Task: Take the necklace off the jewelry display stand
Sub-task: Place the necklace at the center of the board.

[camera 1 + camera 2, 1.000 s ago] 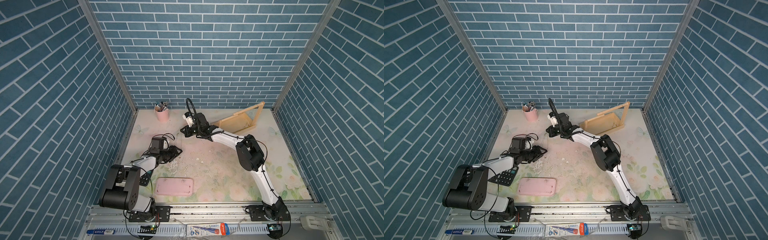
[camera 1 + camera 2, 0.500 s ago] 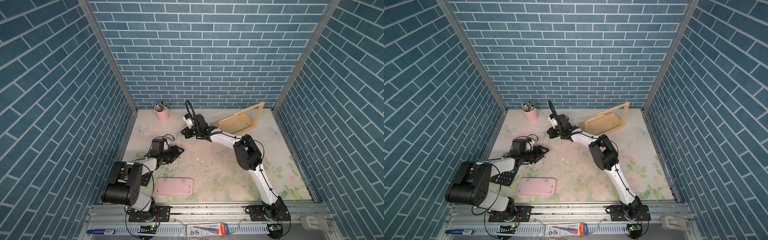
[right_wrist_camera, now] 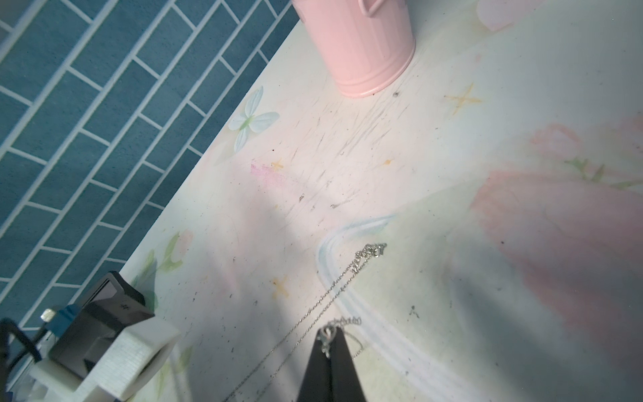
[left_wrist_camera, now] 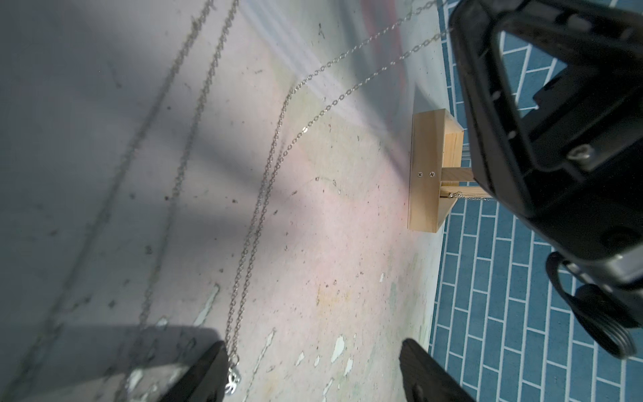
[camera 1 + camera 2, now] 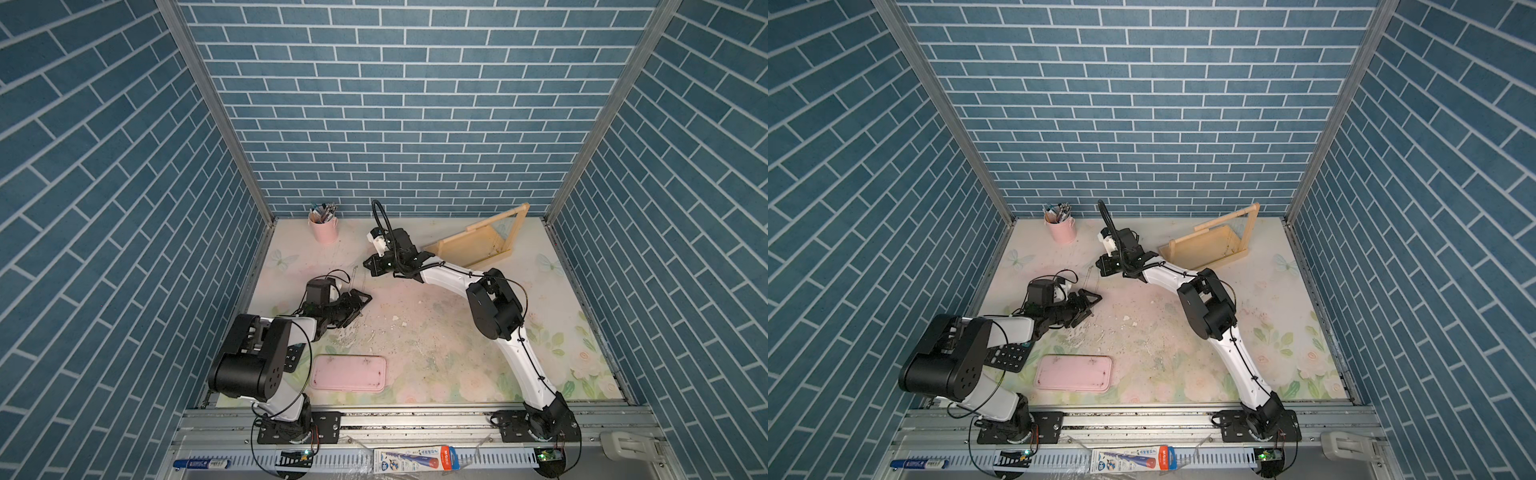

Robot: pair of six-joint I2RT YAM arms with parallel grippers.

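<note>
Right wrist view: right hand (image 3: pixel 328 348) is clenched on the clasp end of the necklace (image 3: pixel 348 278). From the tips the chain runs out in two strands over the counter (image 3: pixel 435 167). A small bunch of links lies flat beyond the hand. A pink bucket (image 3: pixel 362 45) stands further off. The stand is not in this frame.

Left wrist view: left hand (image 4: pixel 313 348) is released, jaws wide apart with nothing between them. The pendant end of the chain lies just beside one finger (image 4: pixel 208 369). The stand (image 4: pixel 428 170) sits well apart from the necklace, near the wall. Another fine chain shows on its bar; I cannot tell whether that one belongs to the job.

Top views: in both, the two hands sit close together, well apart from the stand (image 5: pixel 478 245) and on its bucket side. The necklace is a faint line between them.

Progress, as I judge it: the lift-off is done and the chain is clear of the bar. What is left is to set it down and let go.

Surface and room: the counter has a pale floral print, scuffed, with flaked patches and dark specks. A pink tray (image 5: pixel 348 372) and a calculator (image 5: pixel 1009 355) lie far from the stand. Blue brick walls (image 5: pixel 395 104) close three sides.
</note>
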